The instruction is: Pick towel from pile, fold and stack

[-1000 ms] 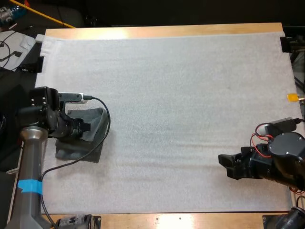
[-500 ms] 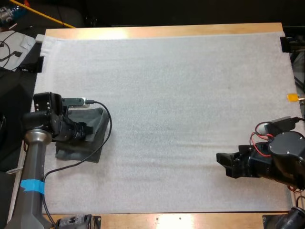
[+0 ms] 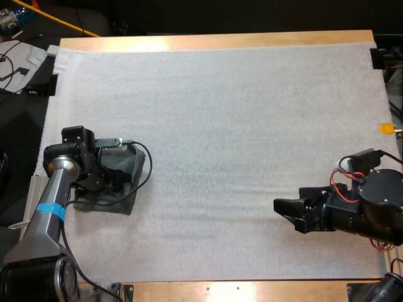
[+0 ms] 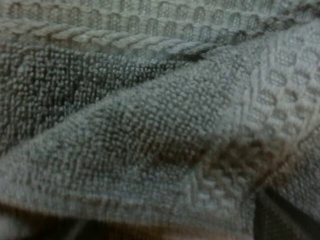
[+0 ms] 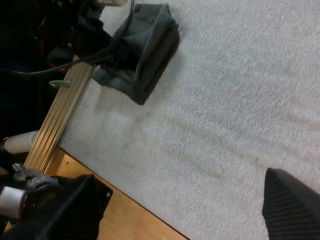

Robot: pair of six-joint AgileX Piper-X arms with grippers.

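The table (image 3: 214, 41) is covered by a white mat (image 3: 252, 126). A towel (image 3: 135, 165) is laid on it under the left gripper (image 3: 116, 181), well apart from the right gripper (image 3: 281, 206).

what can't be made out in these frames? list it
left pincer: high view, the left arm covers where it meets the towel; grip unreadable.
towel layers, one piece or a stack: left wrist view sits too close on the weave; right wrist view too far off.
towel's left part: high view, under the left arm.
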